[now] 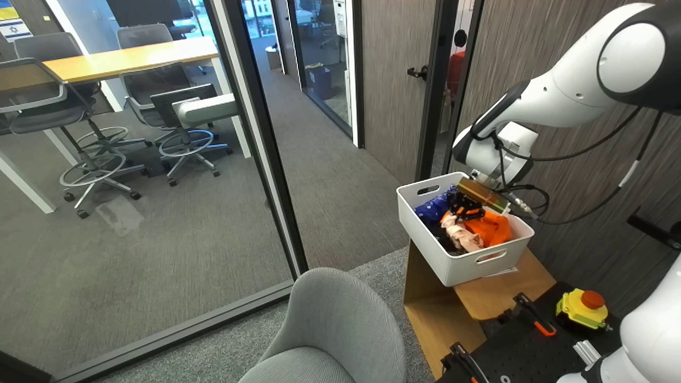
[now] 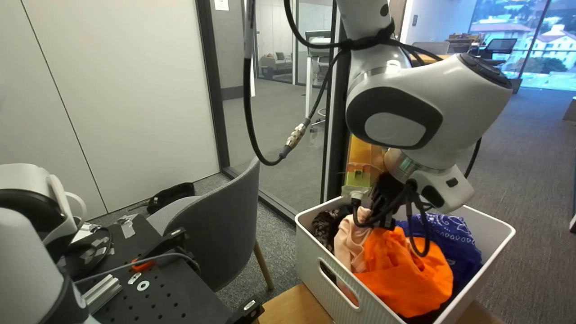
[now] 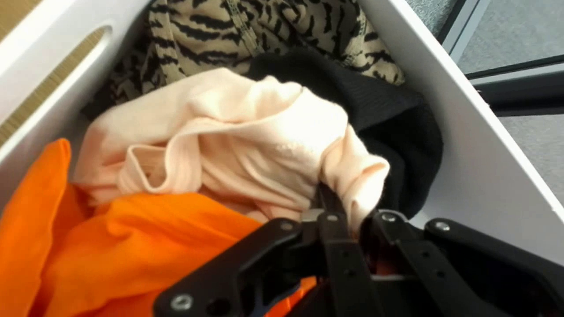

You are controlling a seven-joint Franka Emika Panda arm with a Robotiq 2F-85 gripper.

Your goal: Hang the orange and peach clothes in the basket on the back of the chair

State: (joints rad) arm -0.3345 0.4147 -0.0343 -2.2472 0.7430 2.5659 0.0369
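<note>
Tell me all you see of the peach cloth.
The peach cloth is pale, soft-looking and crumpled, with a hem-like band curling into a loop. It lies in the white basket, between the orange cloth and the tiger-striped cloth, partly over the black cloth. One fold runs between the fingers of the gripper; it is pinched.

Pretty clearly an office tbh: glass partition, wheeled chairs round a tall desk, plus grey carpet.
</note>
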